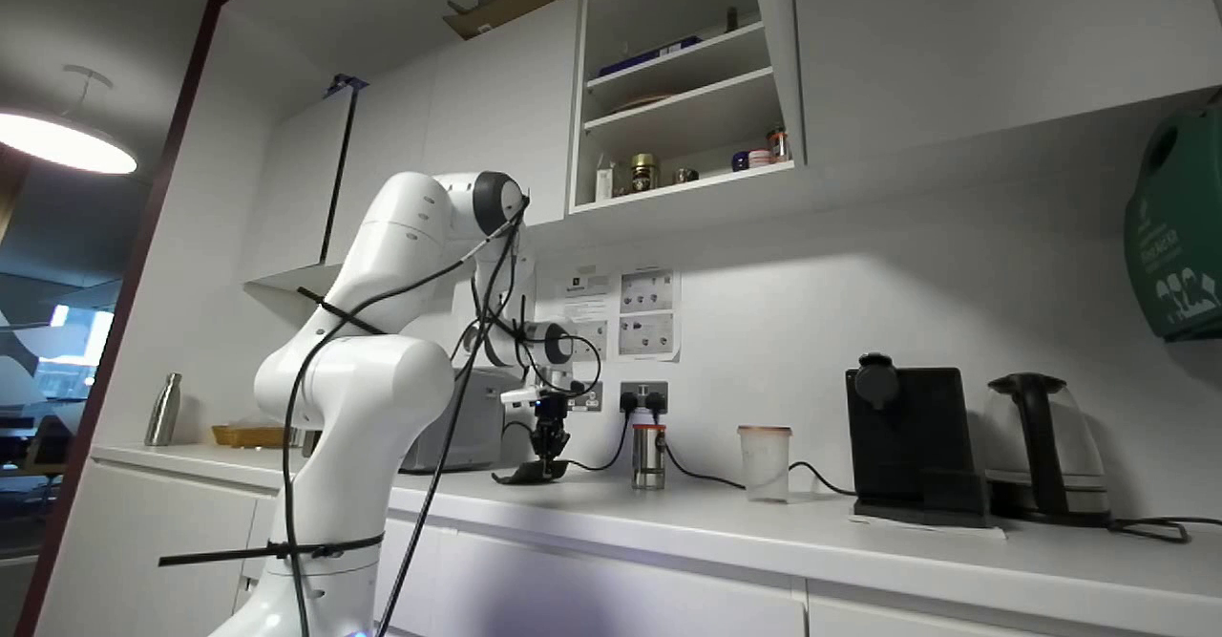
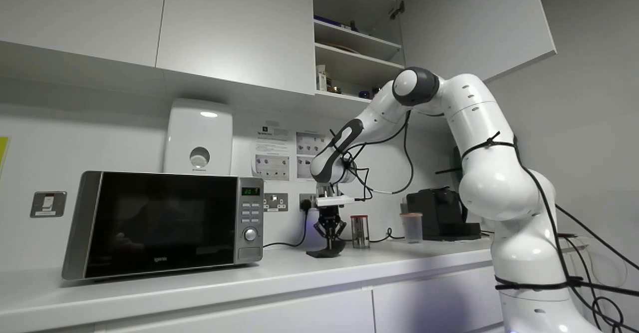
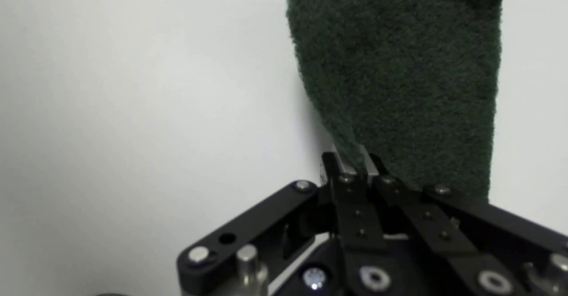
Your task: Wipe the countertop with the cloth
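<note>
- At the left of an exterior view, on the white countertop [image 2: 289, 268], stands a silver microwave oven [image 2: 164, 225]; strokes going that way had best stop well short of its corner.
- Right of the microwave, the black gripper [image 3: 357, 162] points straight down, its jaws clamped on a narrow strip at one side of the dark green cloth [image 3: 417, 87].
- The rest of the cloth spreads out beside the jaws and seems to rest on the countertop; its far end runs out of the wrist view. The step in hand is judged to be the wiping itself.
- With so slim a hold, a light, even push and slow, straight strokes should serve best, the loose part trailing behind the pinch; leading with the free part would likely bunch it.
- Farther right, near the gripper, a red-topped steel canister [image 2: 360, 231], then a translucent plastic tub [image 2: 412, 228]: both look easy to knock, so pass in front.
- Past the tub, a black coffee machine [image 2: 434, 213]; turn back before its base.
</note>
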